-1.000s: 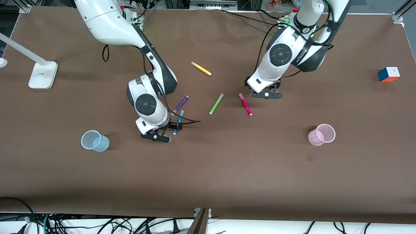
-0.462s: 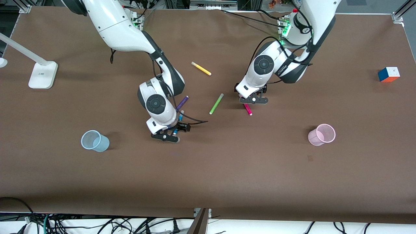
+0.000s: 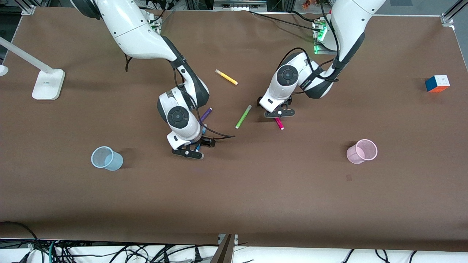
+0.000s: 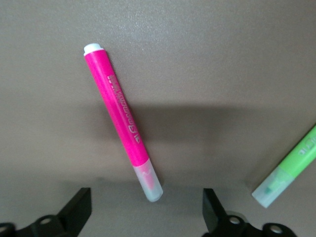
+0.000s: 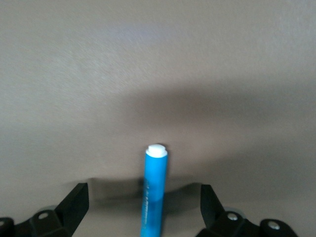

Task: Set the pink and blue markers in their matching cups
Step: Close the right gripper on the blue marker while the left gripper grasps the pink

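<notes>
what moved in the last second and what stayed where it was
The left gripper swung in over the pink marker, fingers open astride it. The right gripper edged toward the left arm's end over the blue marker, open. Markers and both cups stayed put.

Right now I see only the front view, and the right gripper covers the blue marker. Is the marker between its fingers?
Observer: Yes. In the right wrist view the blue marker lies between the fingers of the right gripper, which are open and not touching it.
Operator: And the left gripper?
Observer: The left gripper is open too. Only the cap end of the pink marker lies between its fingers.
Operator: Is anything else close?
Observer: The cap end of the green marker lies just outside one of the left gripper's fingers.
</notes>
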Robot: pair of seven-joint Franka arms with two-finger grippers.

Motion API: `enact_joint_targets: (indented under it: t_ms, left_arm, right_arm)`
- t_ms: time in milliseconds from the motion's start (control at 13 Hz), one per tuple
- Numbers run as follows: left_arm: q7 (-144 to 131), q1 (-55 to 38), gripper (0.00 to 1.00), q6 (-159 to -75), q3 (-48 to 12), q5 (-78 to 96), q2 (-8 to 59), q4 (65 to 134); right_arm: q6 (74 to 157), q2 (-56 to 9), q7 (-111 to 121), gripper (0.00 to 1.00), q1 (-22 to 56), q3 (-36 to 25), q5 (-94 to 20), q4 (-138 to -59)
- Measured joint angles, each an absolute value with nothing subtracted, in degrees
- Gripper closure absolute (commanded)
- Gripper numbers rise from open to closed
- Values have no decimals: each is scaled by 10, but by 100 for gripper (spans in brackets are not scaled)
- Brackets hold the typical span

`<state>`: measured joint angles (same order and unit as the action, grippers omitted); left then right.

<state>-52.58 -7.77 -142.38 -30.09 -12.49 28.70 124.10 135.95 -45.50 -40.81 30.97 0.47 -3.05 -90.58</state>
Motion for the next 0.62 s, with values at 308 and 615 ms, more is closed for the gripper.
enact_joint_targets:
  t_ms: [308,615]
  left_arm:
    - [-556,-78,74,-1440,-301,-148,307,1241]
    - [-569,-77,97,-1439,-301,-149,306,1234]
  right_arm:
    - [1360,-455,-408,3,309,3,-38,-912]
    - [1360,-452,-408,74,309,2,-45,-912]
